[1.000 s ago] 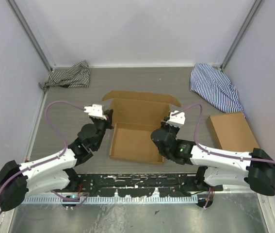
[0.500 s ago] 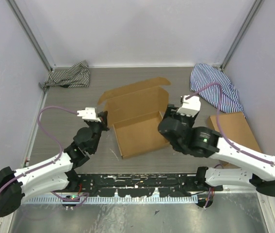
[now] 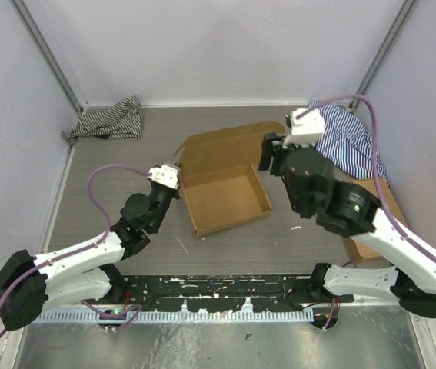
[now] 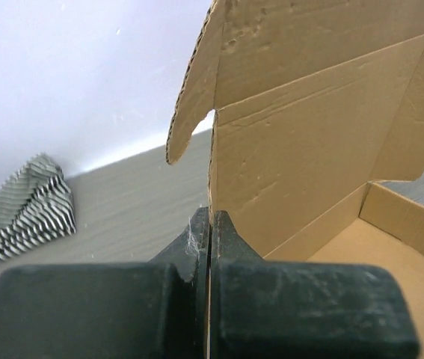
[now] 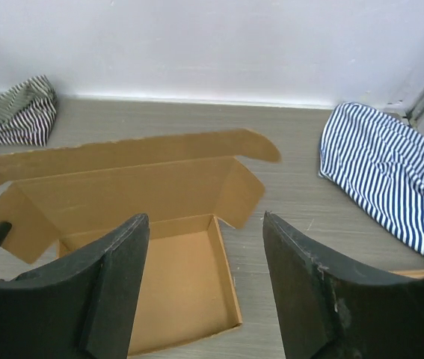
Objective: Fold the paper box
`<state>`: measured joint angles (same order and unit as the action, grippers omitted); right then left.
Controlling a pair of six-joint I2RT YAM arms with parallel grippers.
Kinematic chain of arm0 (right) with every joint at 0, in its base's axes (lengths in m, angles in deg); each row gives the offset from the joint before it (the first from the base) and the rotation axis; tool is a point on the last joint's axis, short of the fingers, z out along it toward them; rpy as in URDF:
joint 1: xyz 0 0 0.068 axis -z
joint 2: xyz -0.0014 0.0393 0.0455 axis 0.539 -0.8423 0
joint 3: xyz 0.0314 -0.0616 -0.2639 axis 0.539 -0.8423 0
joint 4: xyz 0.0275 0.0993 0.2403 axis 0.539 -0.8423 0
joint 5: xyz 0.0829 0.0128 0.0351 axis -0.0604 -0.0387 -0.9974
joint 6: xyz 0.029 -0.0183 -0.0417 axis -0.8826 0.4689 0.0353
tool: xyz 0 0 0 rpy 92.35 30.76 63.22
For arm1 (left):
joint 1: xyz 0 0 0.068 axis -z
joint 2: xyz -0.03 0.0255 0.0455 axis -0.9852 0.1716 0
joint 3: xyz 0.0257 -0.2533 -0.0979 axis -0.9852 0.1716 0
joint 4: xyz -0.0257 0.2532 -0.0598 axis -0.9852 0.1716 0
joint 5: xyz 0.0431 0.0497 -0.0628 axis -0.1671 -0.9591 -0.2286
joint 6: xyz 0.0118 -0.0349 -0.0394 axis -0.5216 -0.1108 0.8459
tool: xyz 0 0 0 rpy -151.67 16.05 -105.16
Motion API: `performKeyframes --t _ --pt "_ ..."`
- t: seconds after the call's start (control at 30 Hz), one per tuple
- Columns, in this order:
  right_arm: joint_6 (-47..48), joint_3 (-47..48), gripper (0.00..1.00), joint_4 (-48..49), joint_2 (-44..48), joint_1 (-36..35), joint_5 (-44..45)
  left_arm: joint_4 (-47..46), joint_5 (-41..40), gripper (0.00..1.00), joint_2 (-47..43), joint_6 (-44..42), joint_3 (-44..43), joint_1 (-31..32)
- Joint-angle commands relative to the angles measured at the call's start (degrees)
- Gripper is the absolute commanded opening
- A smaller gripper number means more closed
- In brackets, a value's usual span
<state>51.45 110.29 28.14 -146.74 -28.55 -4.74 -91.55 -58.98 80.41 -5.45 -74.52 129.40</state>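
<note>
I am looking down at the gray table (image 3: 102, 184). The paper box (image 3: 225, 200) is sitting in the middle of it, turned a little. Its bottom part is shaped like a shallow tray, with low walls standing up all round. The big lid (image 3: 221, 146) is standing up at the far side and leaning back. It is not shut over the tray.

The left gripper (image 3: 176, 194) is pinching the box. In the left wrist view its two black fingers (image 4: 234, 250) are squeezing tight on the thin edge of the raised lid's left side.

The right gripper (image 3: 273, 154) is hanging up in the air by the right end of the lid, not touching it. In its own camera its fingers (image 5: 114, 277) are spreading wide apart and holding nothing, and I am seeing the open tray down between them.

A black-and-white striped cloth (image 3: 110, 119) is lying bunched in the far left corner. A blue-and-white striped cloth (image 3: 348, 142) is lying at the far right — the right arm's cable is passing over it.
</note>
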Motion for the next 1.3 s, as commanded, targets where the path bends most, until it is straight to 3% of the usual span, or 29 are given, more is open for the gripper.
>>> performKeyframes --t 0.0,0.2,0.3,0.5,0.67,0.93,1.0,1.13,1.27 --pt "3.9 5.3 0.68 -3.2 -9.1 9.5 -20.9 -11.0 5.9 0.0 2.4 -11.6 -0.1 0.0" --pt "6.5 10.5 0.68 -1.2 -17.6 20.2 -41.7 -28.2 8.6 0.0 12.6 -21.8 5.3 0.0" --pt "10.8 14.8 0.7 -4.4 -21.3 21.3 -48.4 -34.7 7.2 0.0 19.4 -23.5 6.0 -0.1" --pt "15.9 16.3 0.74 -7.1 -23.1 21.5 -47.3 -39.7 5.2 0.0 27.0 -24.9 4.7 -0.2" --pt "14.4 15.1 0.77 -5.3 -22.3 23.4 -38.5 -39.7 6.5 0.0 28.7 -25.1 2.4 -0.3" --pt "17.5 17.2 0.8 -7.3 -21.7 27.5 -44.1 -39.7 8.4 0.0 28.6 -24.2 1.1 -3.1" --pt "15.8 16.1 0.8 -6.2 -21.1 28.2 -37.6 -39.7 8.7 0.0 28.5 -22.2 0.9 -5.1" --pt "9.9 8.8 0.78 -1.0 -18.5 33.8 -31.4 -39.7 10.1 0.0 29.0 -19.2 0.2 -7.4" --pt "7.0 -0.8 0.76 7.5 -13.1 42.7 -38.7 -39.7 11.2 0.0 30.2 -17.6 -1.2 -8.6"
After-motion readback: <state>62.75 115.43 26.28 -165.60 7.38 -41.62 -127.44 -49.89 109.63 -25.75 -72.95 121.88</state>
